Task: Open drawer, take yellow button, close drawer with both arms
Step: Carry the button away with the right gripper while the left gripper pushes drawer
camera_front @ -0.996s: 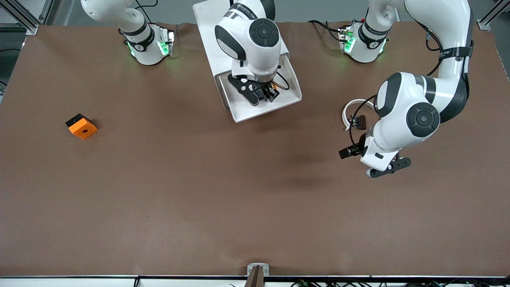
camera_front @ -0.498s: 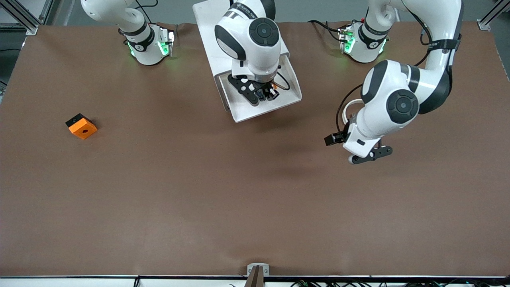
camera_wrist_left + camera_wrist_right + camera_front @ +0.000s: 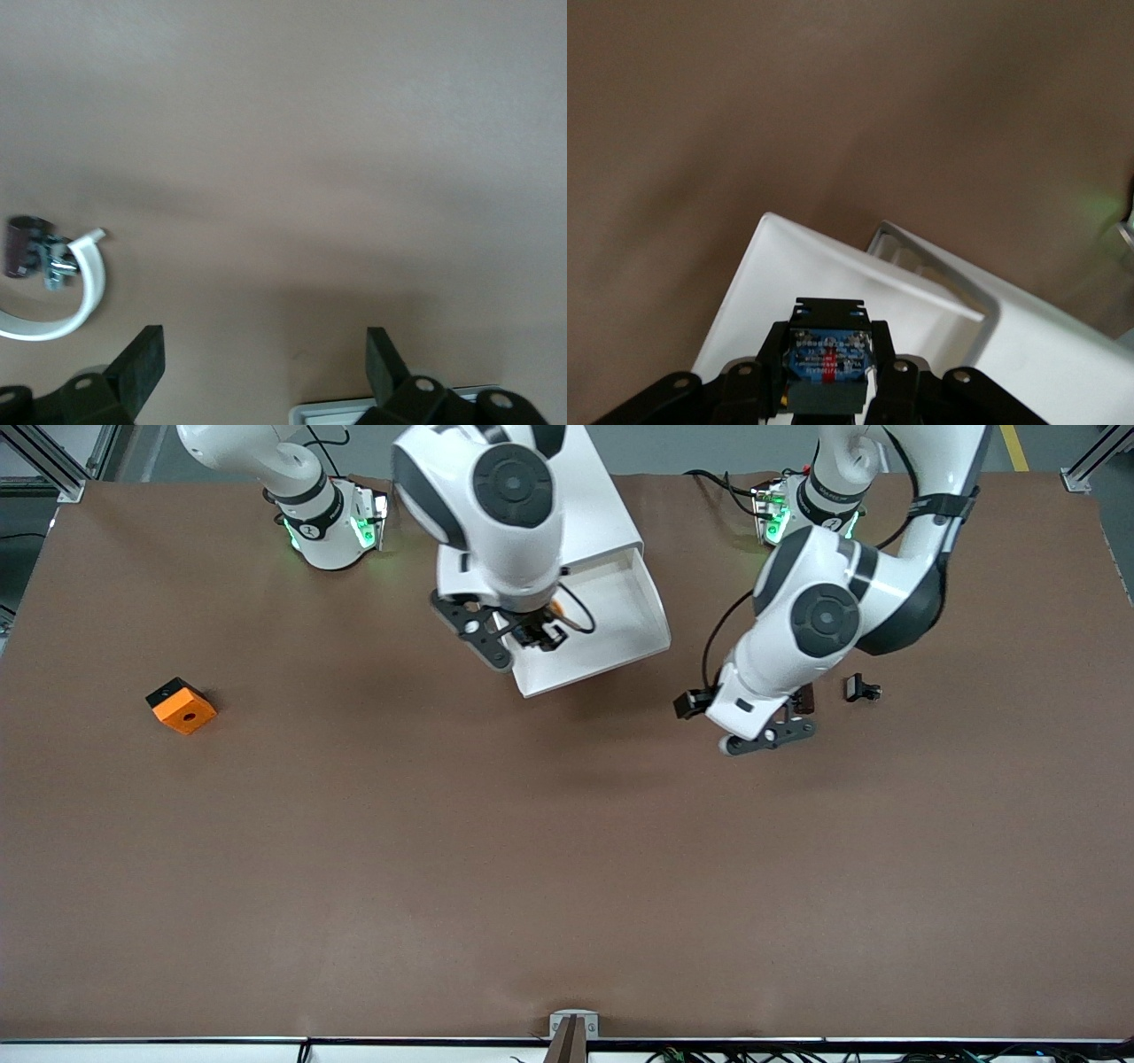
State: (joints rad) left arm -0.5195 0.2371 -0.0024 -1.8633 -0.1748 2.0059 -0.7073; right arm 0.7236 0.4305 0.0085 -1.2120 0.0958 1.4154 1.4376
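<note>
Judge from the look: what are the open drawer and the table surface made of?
The drawer looks like moulded white plastic: smooth, faintly glossy walls with rounded corners, though painted metal cannot be ruled out. The table seems covered with a matte brown sheet, perhaps paper or felt: no glare, and a slight ripple along its edge beside the cabinet.
</note>
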